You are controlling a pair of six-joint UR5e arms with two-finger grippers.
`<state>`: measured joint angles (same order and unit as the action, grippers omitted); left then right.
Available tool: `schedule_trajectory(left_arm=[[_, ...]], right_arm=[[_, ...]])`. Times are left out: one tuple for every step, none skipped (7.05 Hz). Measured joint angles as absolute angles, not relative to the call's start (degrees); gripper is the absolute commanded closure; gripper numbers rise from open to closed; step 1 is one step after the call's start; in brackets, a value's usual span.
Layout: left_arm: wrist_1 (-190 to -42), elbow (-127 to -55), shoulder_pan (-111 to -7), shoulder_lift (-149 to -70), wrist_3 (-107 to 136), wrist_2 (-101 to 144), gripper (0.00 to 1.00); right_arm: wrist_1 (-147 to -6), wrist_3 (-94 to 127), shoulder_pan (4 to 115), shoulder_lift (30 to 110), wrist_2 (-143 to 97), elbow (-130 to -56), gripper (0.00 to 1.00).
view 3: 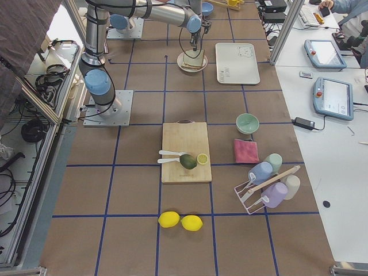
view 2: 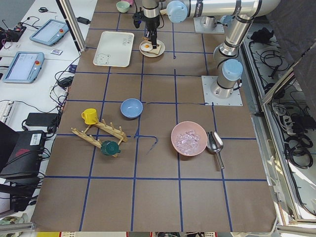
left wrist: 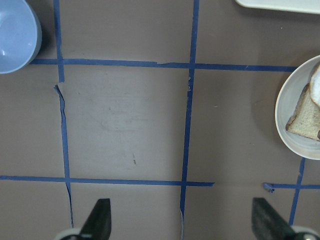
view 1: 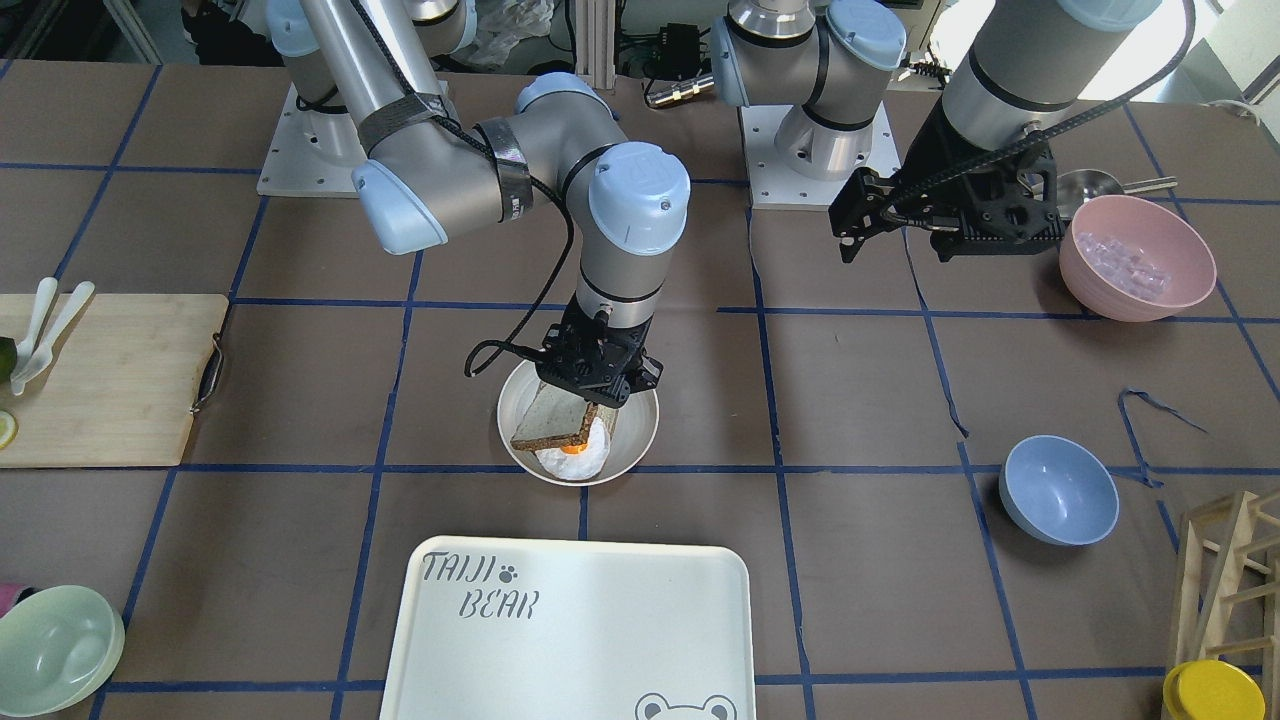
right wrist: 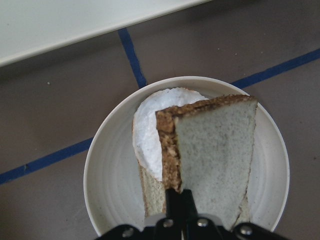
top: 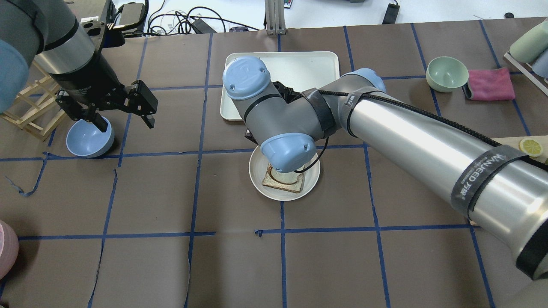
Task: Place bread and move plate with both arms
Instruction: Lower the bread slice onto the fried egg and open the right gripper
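Observation:
The bread (view 1: 548,420), pale grey with a dark brown crust, is held tilted on edge just above the plate (view 1: 640,440). My right gripper (view 1: 592,398) is shut on its upper edge; the right wrist view shows the bread (right wrist: 215,150) pinched between the fingers over the plate (right wrist: 100,170). A fried egg (right wrist: 150,125) lies on a paler slice in the plate beneath it. My left gripper (top: 126,122) is open and empty, hovering over the table near the blue bowl (top: 87,139), well apart from the plate (top: 261,188).
The white "TAIJI BEAR" tray (view 1: 570,640) lies just past the plate. A pink bowl (view 1: 1135,255) with ice, a wooden cutting board (view 1: 100,380), a green bowl (view 1: 55,650) and a wooden rack (view 1: 1230,580) stand around the table's edges.

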<state>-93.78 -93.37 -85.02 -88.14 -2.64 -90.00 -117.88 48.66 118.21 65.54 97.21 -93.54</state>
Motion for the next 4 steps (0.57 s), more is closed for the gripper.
schedule_trajectory(left_arm=[[-93.8, -93.4, -85.0, -88.2, -2.6, -90.0, 0.00], [-93.8, -93.4, -85.1, -88.2, -2.6, -90.1, 0.00], [-93.8, -93.4, -85.1, -88.2, -2.6, -90.1, 0.00], [-93.8, -93.4, -85.0, -88.2, -2.6, -90.1, 0.00]], right_arm=[[-118.0, 48.6, 118.2, 65.5, 97.2, -93.6, 0.24], [-118.6, 48.4, 118.2, 65.6, 97.2, -93.6, 0.03], [-120.1, 47.9, 118.3, 65.7, 97.3, -93.5, 0.00], [-121.9, 46.0, 118.3, 66.0, 97.4, -93.3, 0.00]])
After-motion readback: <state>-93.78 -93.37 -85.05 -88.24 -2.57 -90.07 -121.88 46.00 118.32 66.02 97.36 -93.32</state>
